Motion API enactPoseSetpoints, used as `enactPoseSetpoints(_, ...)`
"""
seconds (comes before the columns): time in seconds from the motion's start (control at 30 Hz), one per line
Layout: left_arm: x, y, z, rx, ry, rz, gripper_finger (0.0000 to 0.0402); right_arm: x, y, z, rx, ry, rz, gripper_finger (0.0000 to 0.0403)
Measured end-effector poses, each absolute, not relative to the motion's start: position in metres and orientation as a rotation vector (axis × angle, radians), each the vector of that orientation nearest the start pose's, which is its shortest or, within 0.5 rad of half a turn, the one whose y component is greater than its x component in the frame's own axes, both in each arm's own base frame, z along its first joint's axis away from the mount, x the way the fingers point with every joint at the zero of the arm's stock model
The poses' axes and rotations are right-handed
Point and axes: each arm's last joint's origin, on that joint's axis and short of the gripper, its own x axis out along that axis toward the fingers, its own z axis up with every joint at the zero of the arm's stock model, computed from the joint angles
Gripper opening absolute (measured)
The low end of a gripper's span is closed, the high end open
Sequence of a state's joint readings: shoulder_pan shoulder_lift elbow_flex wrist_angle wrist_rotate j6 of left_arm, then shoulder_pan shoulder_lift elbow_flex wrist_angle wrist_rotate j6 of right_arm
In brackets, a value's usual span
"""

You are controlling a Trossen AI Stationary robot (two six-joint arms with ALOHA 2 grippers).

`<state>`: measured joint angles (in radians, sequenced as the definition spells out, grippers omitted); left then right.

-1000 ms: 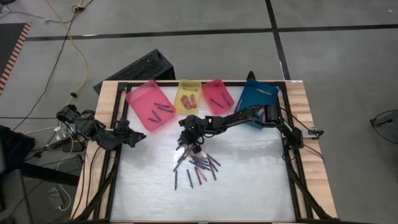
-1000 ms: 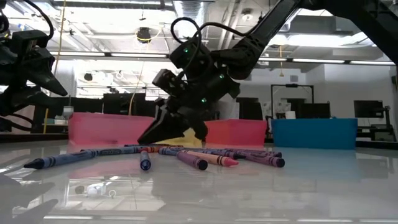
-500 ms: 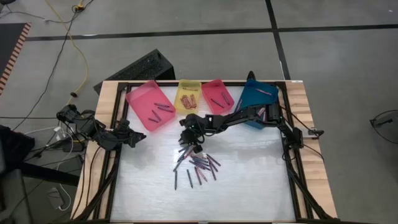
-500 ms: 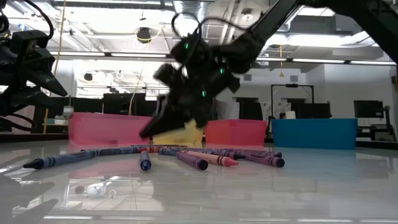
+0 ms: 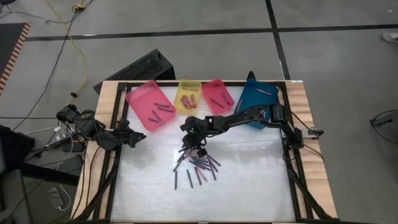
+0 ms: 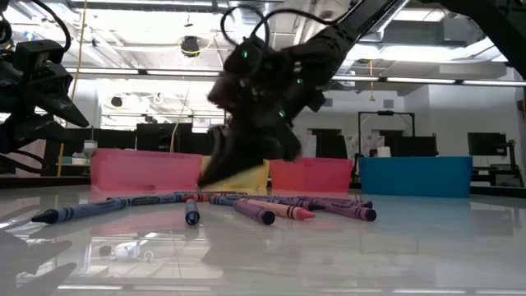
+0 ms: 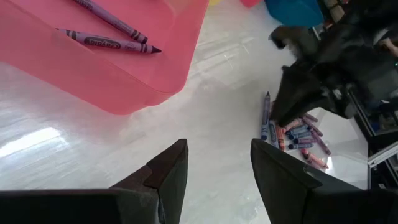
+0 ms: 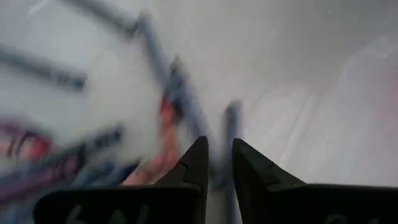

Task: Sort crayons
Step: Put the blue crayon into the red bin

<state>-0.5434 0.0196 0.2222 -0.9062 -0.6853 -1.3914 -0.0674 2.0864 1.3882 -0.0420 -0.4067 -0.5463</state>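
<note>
Several crayons [image 5: 198,165] in blue, purple and pink lie in a loose pile mid-table, also seen as crayons [image 6: 263,210] in the low view. My right gripper [image 5: 185,147] hangs just over the pile's far left end, fingers slanting down, nearly shut with nothing in the narrow gap. My left gripper [image 7: 217,165] waits open at the table's left edge beside the pink tray [image 5: 149,106], nothing between its fingers. My right gripper holds nothing between its two fingers, which slant down from the table's right side. A dark bluish crayon lies on the table ahead of the fingertips.
Along the far edge stand a pink tray, a yellow tray [image 5: 188,97], a red tray [image 5: 217,94] and a blue tray [image 5: 258,99], each with a few crayons inside. White tabletop [image 5: 249,180] lies bare near and right of the pile.
My right gripper has risen a little from the pile's far left end and tipped its wrist, with the gap between its fingers unchanged. The pile lies as before.
</note>
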Motion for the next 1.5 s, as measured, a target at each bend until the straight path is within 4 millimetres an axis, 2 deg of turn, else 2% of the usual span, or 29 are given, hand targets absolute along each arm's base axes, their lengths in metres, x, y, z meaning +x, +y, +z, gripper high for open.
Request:
enactPoseSetpoints(0.23, 0.055, -0.012, 0.158, -0.944, 0.366, 0.488, 0.0165, 0.439, -0.021, 0.149, -0.340, 0.655, 0.504, 0.0071)
enactPoseSetpoints(0.53, 0.055, -0.012, 0.158, -0.946, 0.365, 0.489, 0.0165, 0.439, -0.034, 0.149, -0.331, 0.662, 0.467, 0.0071)
enactPoseSetpoints(0.83, 0.055, -0.012, 0.158, -0.945, 0.365, 0.490, 0.0165, 0.437, -0.034, 0.147, -0.305, 0.693, 0.466, 0.0071)
enactPoseSetpoints(0.93, 0.055, -0.012, 0.158, -0.945, 0.365, 0.490, 0.0165, 0.438, -0.034, 0.153, -0.274, 0.680, 0.446, 0.0071)
enactPoseSetpoints(1.1, 0.055, -0.012, 0.158, -0.941, 0.365, 0.489, 0.0165, 0.444, -0.039, 0.180, -0.264, 0.606, 0.408, 0.0071)
enactPoseSetpoints(1.17, 0.055, -0.011, 0.158, -0.941, 0.364, 0.490, 0.0165, 0.444, -0.045, 0.182, -0.249, 0.604, 0.390, 0.0071)
enactPoseSetpoints(1.33, 0.055, -0.011, 0.159, -0.928, 0.363, 0.490, 0.0165, 0.440, -0.058, 0.174, -0.195, 0.645, 0.334, 0.0071)
enactPoseSetpoints(1.5, 0.055, -0.011, 0.159, -0.924, 0.363, 0.490, 0.0165, 0.432, -0.056, 0.158, -0.178, 0.687, 0.340, 0.0071)
